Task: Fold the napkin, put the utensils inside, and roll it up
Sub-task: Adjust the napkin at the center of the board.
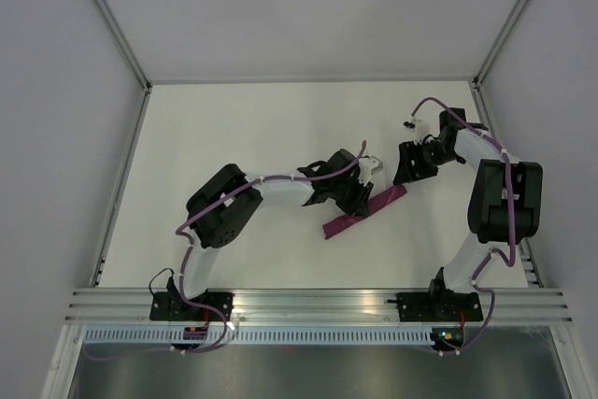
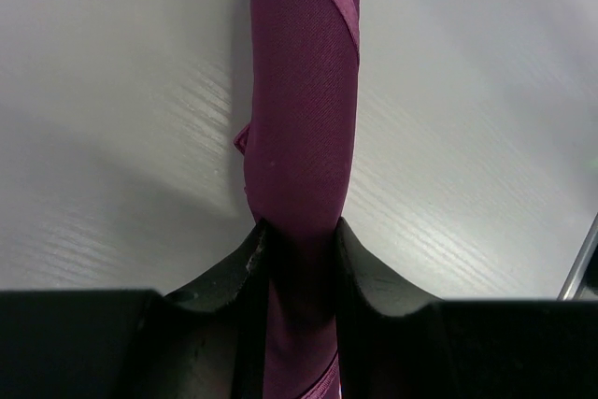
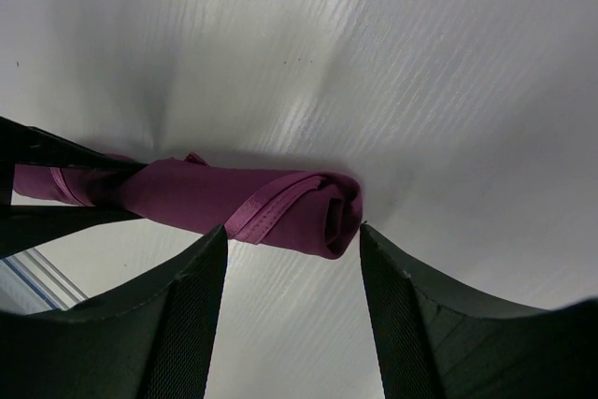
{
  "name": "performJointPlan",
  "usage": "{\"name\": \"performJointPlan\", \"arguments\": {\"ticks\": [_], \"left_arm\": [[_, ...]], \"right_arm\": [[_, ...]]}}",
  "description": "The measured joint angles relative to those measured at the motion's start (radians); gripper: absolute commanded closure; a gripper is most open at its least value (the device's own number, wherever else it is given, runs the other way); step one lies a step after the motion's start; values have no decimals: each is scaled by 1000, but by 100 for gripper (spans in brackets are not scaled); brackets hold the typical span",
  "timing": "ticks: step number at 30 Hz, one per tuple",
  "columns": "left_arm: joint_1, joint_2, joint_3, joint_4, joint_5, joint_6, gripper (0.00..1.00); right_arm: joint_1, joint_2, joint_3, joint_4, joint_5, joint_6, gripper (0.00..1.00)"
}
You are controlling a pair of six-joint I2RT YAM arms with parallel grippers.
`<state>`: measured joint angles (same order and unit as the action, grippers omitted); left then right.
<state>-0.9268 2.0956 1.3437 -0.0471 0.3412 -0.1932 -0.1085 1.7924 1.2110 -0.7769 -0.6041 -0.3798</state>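
The napkin (image 1: pixel 364 214) lies on the white table as a tight plum-purple roll, slanting from lower left to upper right. My left gripper (image 1: pixel 360 195) is shut on the roll near its middle; in the left wrist view the cloth (image 2: pixel 301 119) runs straight up from between the two dark fingers (image 2: pixel 234 273). My right gripper (image 1: pixel 408 175) hovers open just beyond the roll's upper right end. In the right wrist view the rolled end (image 3: pixel 322 212) lies ahead of the spread fingers (image 3: pixel 192 306), not between them. The utensils are hidden; none shows at the open end.
The white table (image 1: pixel 234 137) is bounded by aluminium rails (image 1: pixel 126 165) at left, back and right. Both arm bases (image 1: pixel 192 306) sit on the rail at the near edge. The left arm's fingers show at the left edge of the right wrist view.
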Motion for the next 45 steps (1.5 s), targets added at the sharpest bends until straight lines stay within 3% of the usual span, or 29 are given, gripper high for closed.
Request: {"name": "performJointPlan", "arguments": {"ticks": [23, 36, 45], "left_arm": [[-11, 52, 26, 106, -39, -304, 90], [-18, 58, -3, 193, -78, -388, 90], [-22, 68, -18, 264, -109, -459, 87]], "right_arm": [[35, -2, -89, 82, 5, 146, 32], [5, -191, -137, 145, 113, 269, 23], [12, -179, -169, 142, 113, 303, 24]]}}
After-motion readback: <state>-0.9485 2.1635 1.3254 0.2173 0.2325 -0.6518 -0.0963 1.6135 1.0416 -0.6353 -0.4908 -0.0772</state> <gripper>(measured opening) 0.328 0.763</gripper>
